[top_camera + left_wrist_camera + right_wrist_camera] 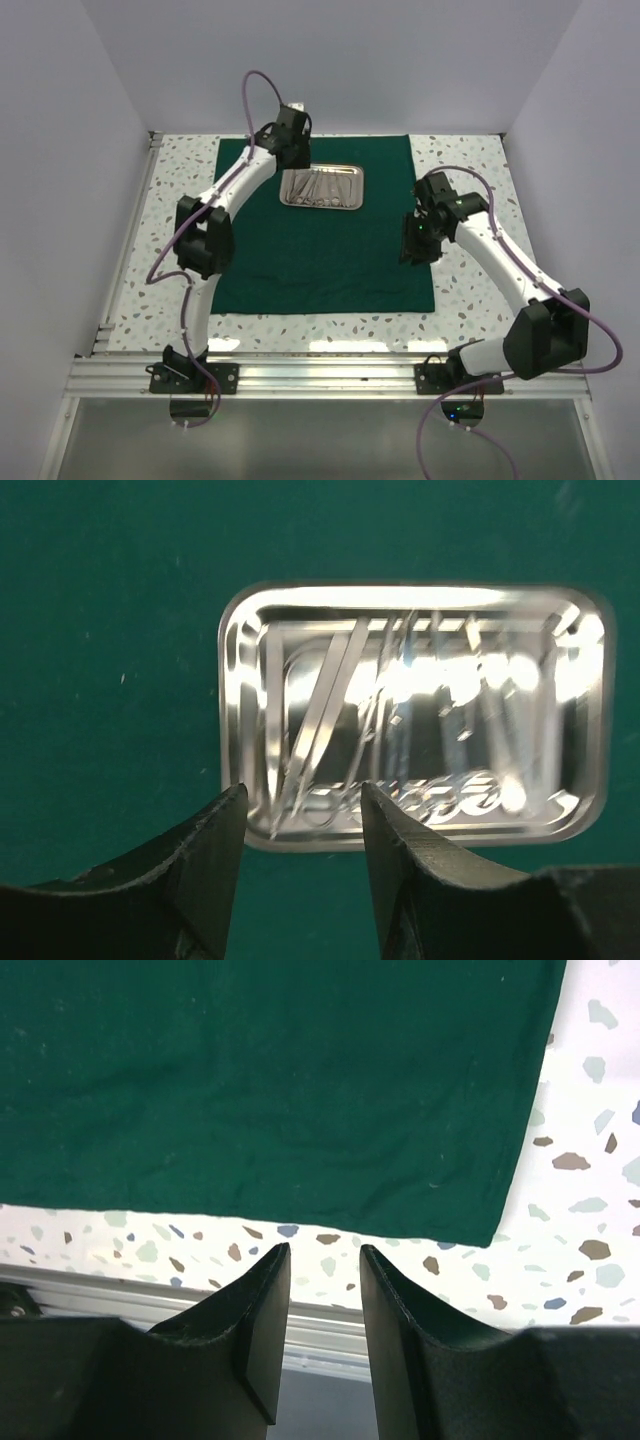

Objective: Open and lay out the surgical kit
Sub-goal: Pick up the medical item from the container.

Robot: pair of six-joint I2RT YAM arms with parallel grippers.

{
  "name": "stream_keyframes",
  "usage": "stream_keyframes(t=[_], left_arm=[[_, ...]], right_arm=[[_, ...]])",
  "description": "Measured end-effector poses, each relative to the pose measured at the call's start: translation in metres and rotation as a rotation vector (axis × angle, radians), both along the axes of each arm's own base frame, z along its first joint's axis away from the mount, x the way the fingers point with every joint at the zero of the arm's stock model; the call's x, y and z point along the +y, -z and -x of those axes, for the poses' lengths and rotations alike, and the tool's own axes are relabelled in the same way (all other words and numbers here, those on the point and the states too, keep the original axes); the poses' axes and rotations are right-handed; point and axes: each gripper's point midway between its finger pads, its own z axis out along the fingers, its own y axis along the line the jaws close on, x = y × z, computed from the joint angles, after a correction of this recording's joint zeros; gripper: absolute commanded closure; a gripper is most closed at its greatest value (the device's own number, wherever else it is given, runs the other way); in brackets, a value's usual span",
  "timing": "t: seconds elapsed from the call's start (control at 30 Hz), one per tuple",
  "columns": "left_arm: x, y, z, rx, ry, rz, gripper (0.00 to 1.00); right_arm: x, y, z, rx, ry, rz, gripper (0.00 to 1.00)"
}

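Standing partly open, the left gripper (291, 150) hangs over the far left part of the steel tray (360, 189). Its wrist view shows the two black fingers (215, 845) set clearly apart, with nothing between them. In the gap the near rim of the tray (232, 730) shows, close to one corner. The fingertips are well above the metal, though that view is blurred.

The tray lies on the dark green cloth (320, 255) toward its far edge and about midway across. The slim silver instruments (400, 720) lie inside it, side by side, too smeared by glare to tell apart.

The cloth is spread flat on the speckled table (470, 290), roughly square with it.

The right gripper (418, 245) is over the right edge of the cloth, well apart from the tray. In its wrist view the gripper (323, 1255) has a narrow gap between its fingers, about a finger wide, and it holds nothing. Beyond the tips are the near right corner of the cloth (250, 1080), bare table (580, 1210) and the metal rail (100, 1295) at the table's edge.
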Motion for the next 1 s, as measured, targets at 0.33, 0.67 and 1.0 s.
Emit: stream_keyframes(t=[0.33, 0.67, 1.0], left_arm=[[0.026, 0.062, 0.013, 0.110, 0.125, -0.192, 0.50], [0.050, 0.076, -0.013, 0.096, 0.083, -0.166, 0.52], [0.045, 0.092, -0.019, 0.100, 0.101, -0.143, 0.54]], right_arm=[[0.009, 0.002, -0.026, 0.044, 0.038, 0.010, 0.62], [0.009, 0.009, -0.028, 0.075, 0.054, 0.022, 0.63], [0.011, 0.018, -0.032, 0.104, 0.064, 0.031, 0.63]])
